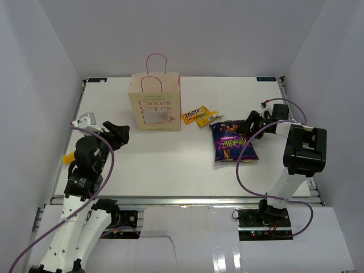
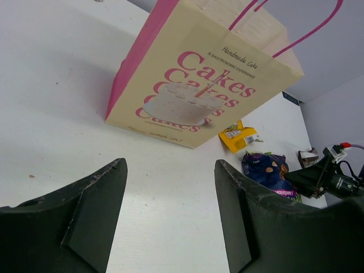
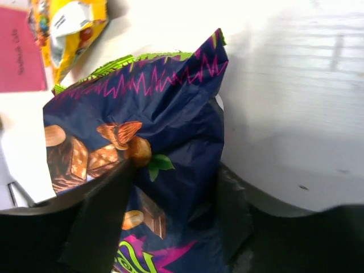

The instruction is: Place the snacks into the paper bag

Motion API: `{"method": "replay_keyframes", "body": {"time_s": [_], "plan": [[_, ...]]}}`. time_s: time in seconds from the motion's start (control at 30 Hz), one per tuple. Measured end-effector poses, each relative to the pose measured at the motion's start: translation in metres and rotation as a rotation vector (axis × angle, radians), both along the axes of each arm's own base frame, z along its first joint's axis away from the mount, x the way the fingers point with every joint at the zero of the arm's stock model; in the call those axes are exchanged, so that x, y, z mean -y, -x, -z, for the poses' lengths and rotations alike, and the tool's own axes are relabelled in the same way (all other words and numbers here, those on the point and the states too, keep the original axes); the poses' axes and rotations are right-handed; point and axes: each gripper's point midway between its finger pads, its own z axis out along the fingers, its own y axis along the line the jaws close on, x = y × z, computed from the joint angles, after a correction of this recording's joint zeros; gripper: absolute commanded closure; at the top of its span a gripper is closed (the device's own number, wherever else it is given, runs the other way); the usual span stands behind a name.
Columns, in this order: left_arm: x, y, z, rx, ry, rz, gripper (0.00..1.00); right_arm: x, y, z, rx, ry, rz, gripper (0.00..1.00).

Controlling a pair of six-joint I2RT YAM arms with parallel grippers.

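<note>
The cream paper bag (image 1: 154, 102) with "Cakes" lettering stands upright at the back centre, and it also shows in the left wrist view (image 2: 199, 85). Yellow-orange candy packets (image 1: 196, 116) lie just right of it. The large purple chip bag (image 1: 233, 142) lies flat right of centre. My right gripper (image 1: 250, 122) is open, its jaws standing either side of the chip bag's (image 3: 159, 108) upper right part. My left gripper (image 1: 116, 133) is open and empty, left of the paper bag, above bare table (image 2: 170, 165). The small dark purple candy packet is out of view.
White walls close in the table on the left, back and right. A small orange item (image 1: 68, 158) sits at the table's left edge, partly hidden by the left arm. Purple cables loop beside both arms. The table's front edge (image 1: 182, 199) runs before the arm bases.
</note>
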Motion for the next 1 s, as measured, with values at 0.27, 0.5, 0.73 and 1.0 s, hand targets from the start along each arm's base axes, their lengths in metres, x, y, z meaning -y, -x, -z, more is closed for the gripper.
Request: {"method": "replay_keyframes", "body": {"time_s": [0.27,0.5,0.73,1.0], "plan": [[0.006,0.008,0.013,-0.036,0.049,0.023,0.27,-0.022,0.008,-0.008,0.058,-0.136,-0.153,0.91],[0.011,0.015,0.012,-0.019,0.088,0.050,0.26,-0.035,0.024,-0.039,0.205,-0.172,-0.294,0.92],[0.015,0.017,0.016,-0.027,0.109,0.065,0.26,-0.056,0.042,-0.123,0.484,-0.257,-0.472,0.92],[0.015,0.018,0.014,-0.021,0.120,0.066,0.26,-0.077,0.048,-0.165,0.608,-0.338,-0.585,0.92]]}}
